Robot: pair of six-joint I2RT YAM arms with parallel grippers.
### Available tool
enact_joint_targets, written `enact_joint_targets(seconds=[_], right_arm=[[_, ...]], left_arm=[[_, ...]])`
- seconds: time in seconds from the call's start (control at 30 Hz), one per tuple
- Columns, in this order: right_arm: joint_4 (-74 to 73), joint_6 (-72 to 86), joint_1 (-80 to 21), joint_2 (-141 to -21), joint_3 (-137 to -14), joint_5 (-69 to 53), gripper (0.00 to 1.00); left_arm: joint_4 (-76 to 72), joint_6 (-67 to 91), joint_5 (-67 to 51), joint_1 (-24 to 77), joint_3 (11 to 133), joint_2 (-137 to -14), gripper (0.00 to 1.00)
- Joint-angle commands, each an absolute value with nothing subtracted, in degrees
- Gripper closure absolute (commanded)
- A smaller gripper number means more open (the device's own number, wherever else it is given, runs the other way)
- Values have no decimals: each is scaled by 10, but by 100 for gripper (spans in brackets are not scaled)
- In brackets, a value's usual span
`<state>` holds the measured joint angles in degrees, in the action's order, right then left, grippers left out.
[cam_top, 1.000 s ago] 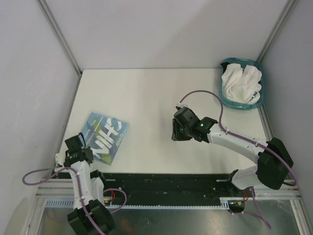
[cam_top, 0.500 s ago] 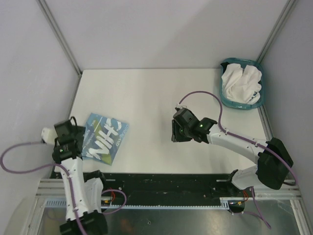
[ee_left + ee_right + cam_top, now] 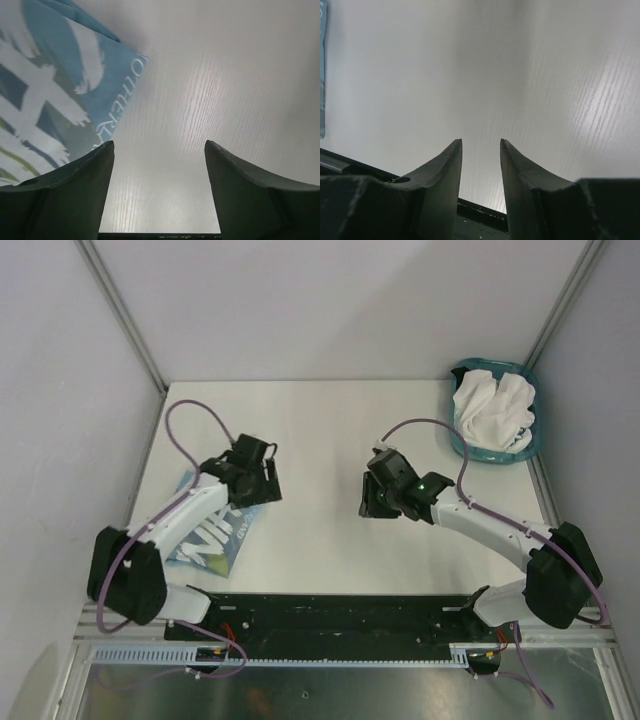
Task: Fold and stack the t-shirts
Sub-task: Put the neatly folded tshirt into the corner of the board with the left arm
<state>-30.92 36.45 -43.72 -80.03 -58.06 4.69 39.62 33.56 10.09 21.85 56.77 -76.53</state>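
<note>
Spread wide, my left gripper (image 3: pixel 157 145) hangs over the white flat table top (image 3: pixel 310 430) at the far right corner of the folded light blue cloth t-shirt (image 3: pixel 212 546). Its two dark fingers (image 3: pixel 75 195) stand well apart with nothing between them but bare table. In the left wrist view one finger lies over the shirt's right edge, though I cannot tell whether it touches the cloth. Seen from above, my left gripper (image 3: pixel 262 480) sits over that same corner, and my left forearm crosses the upper part of the shirt.

The light blue shirt (image 3: pixel 65 95) lies flat on the table with its white print facing up, the lettering running along its right edge.

My right gripper (image 3: pixel 373 500) is well apart from the blue shirt, off to its right, over bare table. Its fingers (image 3: pixel 445 170) are parted by a narrow gap and grip nothing. In the right wrist view my right gripper (image 3: pixel 481 142) points back towards the blue shirt (image 3: pixel 322 75), which shows only as a thin strip at the left border.

Far to the right of the blue shirt and further back, the crumpled white cloth t-shirts (image 3: pixel 492 410) are heaped in the teal oval plastic basket (image 3: pixel 461 368).
</note>
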Motion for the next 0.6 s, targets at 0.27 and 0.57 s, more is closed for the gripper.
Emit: enact_joint_targets(seconds=[0.27, 0.57], right_arm=[[-303, 357, -402, -759, -574, 41, 59], [-313, 356, -396, -743, -569, 43, 59]], left_arm=[[343, 280, 76, 258, 583, -908, 26], [314, 262, 89, 222, 562, -929, 26]])
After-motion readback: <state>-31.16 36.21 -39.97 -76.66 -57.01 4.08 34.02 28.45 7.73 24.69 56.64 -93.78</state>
